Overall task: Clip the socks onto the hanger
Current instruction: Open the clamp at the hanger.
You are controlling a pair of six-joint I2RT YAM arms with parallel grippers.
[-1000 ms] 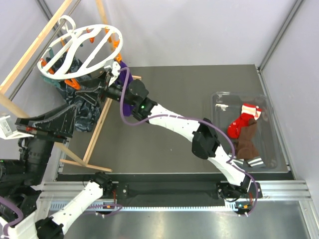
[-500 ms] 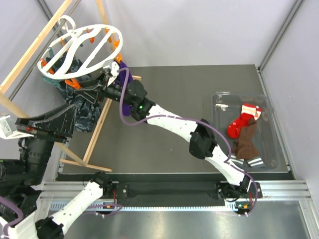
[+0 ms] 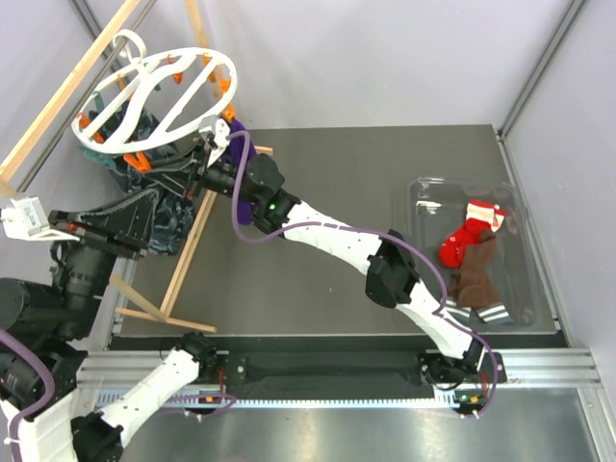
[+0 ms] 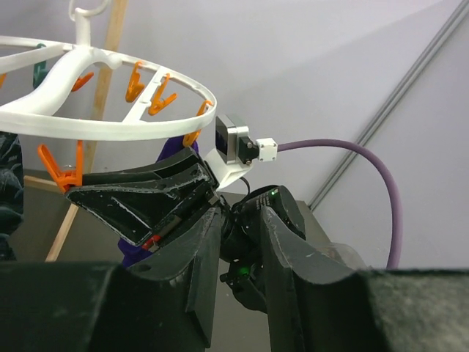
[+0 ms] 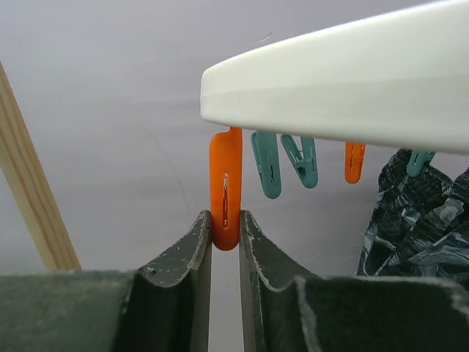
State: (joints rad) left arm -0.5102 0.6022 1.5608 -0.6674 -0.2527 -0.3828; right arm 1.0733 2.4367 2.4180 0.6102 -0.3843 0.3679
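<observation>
1 orange clip (image 5: pixel 225 187) hangs upright from the white hanger (image 5: pixel 352 81) rim, pinched between the right gripper (image 5: pixel 225 220) jaws. The left gripper (image 4: pixel 240 214), close by, stands part-open and empty. The red Santa and brown socks (image 3: pixel 465 236) lie together, in the clear tray (image 3: pixel 423 188).

Smooth, glossy white plastic hanger (image 5: pixel 352 95) and slick orange plastic clip (image 5: pixel 225 187); bare, matt pale wooden frame (image 5: pixel 33 191) at left; crumpled teal patterned cloth (image 5: pixel 418 213). At right, red and brown knitted socks (image 3: pixel 460 243) in a clear, shiny plastic tray (image 3: pixel 428 197) on the matt dark table (image 3: pixel 337 183).
</observation>
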